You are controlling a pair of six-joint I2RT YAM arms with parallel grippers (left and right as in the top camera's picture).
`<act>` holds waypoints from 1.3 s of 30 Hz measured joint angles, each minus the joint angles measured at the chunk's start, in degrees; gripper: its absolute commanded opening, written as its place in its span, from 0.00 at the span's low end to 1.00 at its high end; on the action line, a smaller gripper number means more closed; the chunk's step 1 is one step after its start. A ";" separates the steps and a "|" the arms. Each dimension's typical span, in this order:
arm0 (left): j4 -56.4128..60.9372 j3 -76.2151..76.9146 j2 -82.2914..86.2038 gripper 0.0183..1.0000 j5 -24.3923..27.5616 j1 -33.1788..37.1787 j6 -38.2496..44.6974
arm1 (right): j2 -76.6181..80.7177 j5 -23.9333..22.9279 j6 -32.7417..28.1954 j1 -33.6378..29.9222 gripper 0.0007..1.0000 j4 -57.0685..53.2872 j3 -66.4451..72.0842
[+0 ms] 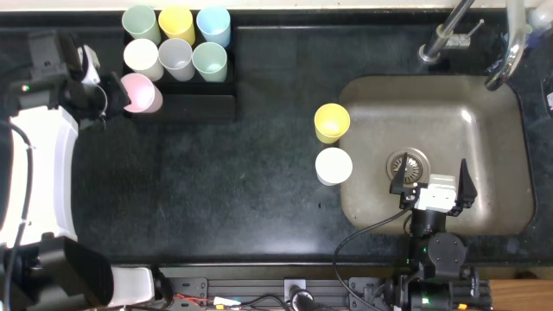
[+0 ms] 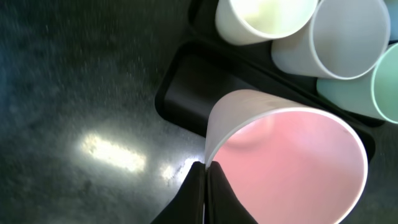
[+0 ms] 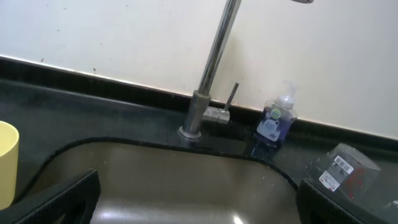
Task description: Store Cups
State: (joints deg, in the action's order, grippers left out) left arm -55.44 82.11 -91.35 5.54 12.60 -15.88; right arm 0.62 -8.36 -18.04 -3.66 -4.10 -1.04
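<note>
From above, the left gripper (image 1: pixel 111 97) pinches the rim of a tilted pink cup (image 1: pixel 143 93) at the left end of the black tray (image 1: pixel 203 107), near the six cups (image 1: pixel 176 56) standing in it; a yellow cup (image 1: pixel 332 122) and a white cup (image 1: pixel 333 166) stand on the counter (image 1: pixel 216 190) just left of the sink (image 1: pixel 484 112); the right gripper (image 1: pixel 432 180) hangs over the sink, fingers spread; in the left wrist view the fingers (image 2: pixel 189 193) press together on the pink cup (image 2: pixel 292 162) at its rim, above a corner of the black tray (image 2: pixel 193 87); the right wrist view has its fingers (image 3: pixel 62 199) wide apart, the tap (image 3: pixel 214 68) and a soap bottle (image 3: pixel 277 118) at the far side, the yellow cup (image 3: pixel 6 165) at the left
</note>
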 measured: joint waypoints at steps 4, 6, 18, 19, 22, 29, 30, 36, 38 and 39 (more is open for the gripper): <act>-1.11 1.92 -0.72 0.02 -0.76 0.02 3.50 | 0.02 0.02 0.02 0.00 1.00 0.00 0.00; -1.64 1.95 -0.94 0.02 -1.53 0.02 4.55 | 0.02 0.02 0.02 0.00 1.00 0.00 0.00; 1.22 1.95 -5.53 0.02 -2.71 0.63 5.35 | 0.00 0.00 0.02 0.00 1.00 -0.02 0.00; 1.22 1.95 -5.90 0.02 -2.80 0.63 5.33 | 0.02 0.02 -0.02 0.00 1.00 -0.04 0.00; 1.22 1.95 -6.64 0.02 -2.82 0.63 5.33 | 0.00 0.00 0.00 0.00 1.00 -0.02 0.00; 0.96 1.95 -6.82 0.02 -3.45 1.16 5.05 | 0.02 0.00 0.02 0.00 1.00 -0.02 0.00; 0.96 1.95 -6.84 0.02 -3.48 1.46 4.90 | 0.02 0.02 0.00 0.00 1.00 -0.02 0.00; 1.27 1.95 -8.66 0.02 -3.65 3.04 4.07 | 0.02 0.00 0.00 0.00 1.00 0.00 0.00; 1.75 1.95 -9.25 0.02 -3.61 3.04 4.02 | 0.02 0.02 0.02 0.00 1.00 -0.02 0.00; 2.03 1.95 -9.49 0.02 -3.58 3.04 3.89 | 0.02 0.00 0.02 0.00 1.00 0.00 0.00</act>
State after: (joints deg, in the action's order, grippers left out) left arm -53.41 84.05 -100.84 1.96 15.64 -11.99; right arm 0.64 -8.36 -18.02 -3.66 -4.10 -1.04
